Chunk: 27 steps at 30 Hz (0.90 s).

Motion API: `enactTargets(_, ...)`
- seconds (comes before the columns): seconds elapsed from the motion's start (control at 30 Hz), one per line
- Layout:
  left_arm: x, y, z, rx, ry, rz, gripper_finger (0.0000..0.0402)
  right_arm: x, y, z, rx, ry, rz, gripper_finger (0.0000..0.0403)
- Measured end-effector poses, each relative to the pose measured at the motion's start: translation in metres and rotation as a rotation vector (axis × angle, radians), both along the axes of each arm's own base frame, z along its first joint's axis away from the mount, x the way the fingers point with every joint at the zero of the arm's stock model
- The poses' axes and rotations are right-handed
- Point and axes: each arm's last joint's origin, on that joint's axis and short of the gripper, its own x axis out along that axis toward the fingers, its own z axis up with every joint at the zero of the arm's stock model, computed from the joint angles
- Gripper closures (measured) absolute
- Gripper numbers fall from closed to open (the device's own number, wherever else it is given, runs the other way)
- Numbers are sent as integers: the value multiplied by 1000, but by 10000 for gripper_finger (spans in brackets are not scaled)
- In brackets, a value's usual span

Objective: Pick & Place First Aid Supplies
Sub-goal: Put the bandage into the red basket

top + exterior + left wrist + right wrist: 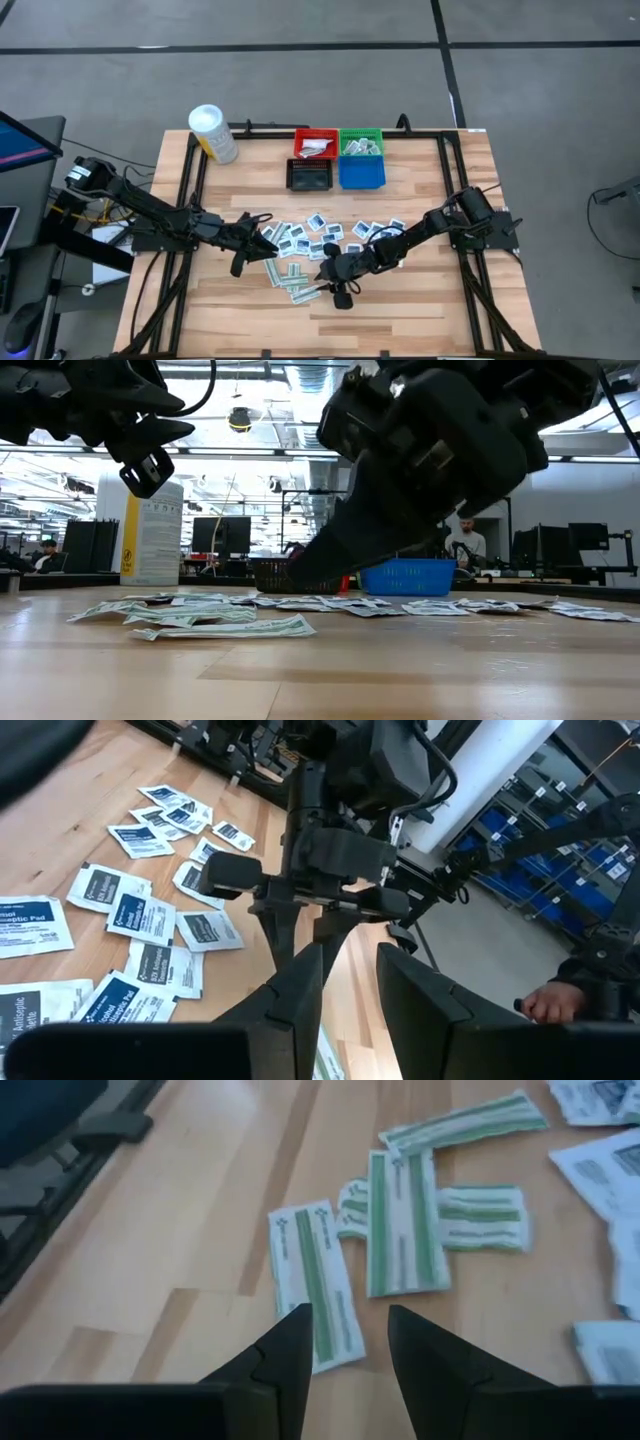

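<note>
Many small square white packets (312, 240) with dark print lie flat on the wooden table's middle, also in the left wrist view (140, 915). Pale green-white strips (292, 281) lie flat just nearer the table's near edge. My right gripper (348, 1345) is open and low over them, slanting down and to the left; one strip (315, 1285) lies under its fingertips. In the high view it is at the strips' right end (328, 277). My left gripper (350, 995) is open and empty. It hangs above the packets' left side (252, 245), raised off the table (150, 468). My right gripper comes in at a slant from the right over the end (330, 1342) of one green-white strip that lies flat on the table. One finger (290, 1350) stands over that end, the other beside it. Whether the fingers touch the strip, I cannot tell.
Four small bins stand at the far middle: red (315, 143), green (361, 142), black (309, 176), blue (362, 174). The red and green ones hold some packets. A white tub with a yellow label (213, 133) stands far left. Bare wood lies along the near edge (400, 320).
</note>
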Motion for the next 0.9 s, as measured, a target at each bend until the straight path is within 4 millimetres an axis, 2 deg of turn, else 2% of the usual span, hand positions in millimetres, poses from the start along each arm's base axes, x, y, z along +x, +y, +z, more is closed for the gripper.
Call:
enactTargets(0.47,0,0,0,2,3,0,302,2,5,-34,-2,72,-39,276)
enactTargets(0.57,0,0,0,2,3,0,302,1,5,-34,-4,77,-40,283)
enactTargets(0.7,0,0,0,2,4,0,302,1,4,-34,-9,79,-40,313)
enactTargets(0.9,0,0,0,6,3,0,302,1,3,-34,-4,84,-33,392)
